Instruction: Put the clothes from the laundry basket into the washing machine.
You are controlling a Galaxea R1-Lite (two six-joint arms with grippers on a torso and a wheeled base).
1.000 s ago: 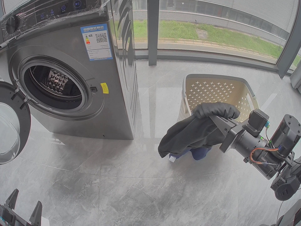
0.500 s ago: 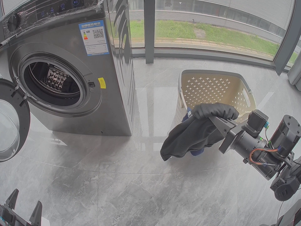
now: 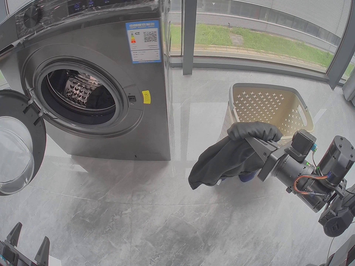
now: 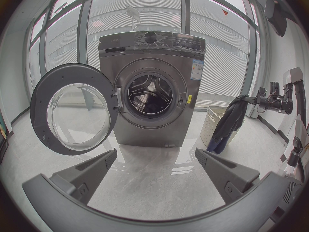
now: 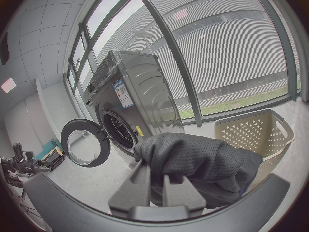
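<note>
our right gripper (image 3: 255, 143), jaws clamped on a dark garment (image 3: 222, 159), holds it beside the basket (image 3: 270, 89), well apart from the open washer (image 3: 148, 104). blue cloth (image 3: 247, 176) dangling beneath could slip off or drag on the floor (image 3: 129, 211). left gripper (image 4: 155, 151) jaws are spread, empty.

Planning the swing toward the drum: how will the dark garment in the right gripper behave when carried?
Likely floppy: the dark garment drapes over the right gripper and hangs in loose folds. Probably light, as a narrow pinch holds it. The blue cloth dangling beneath may swing or snag.
</note>
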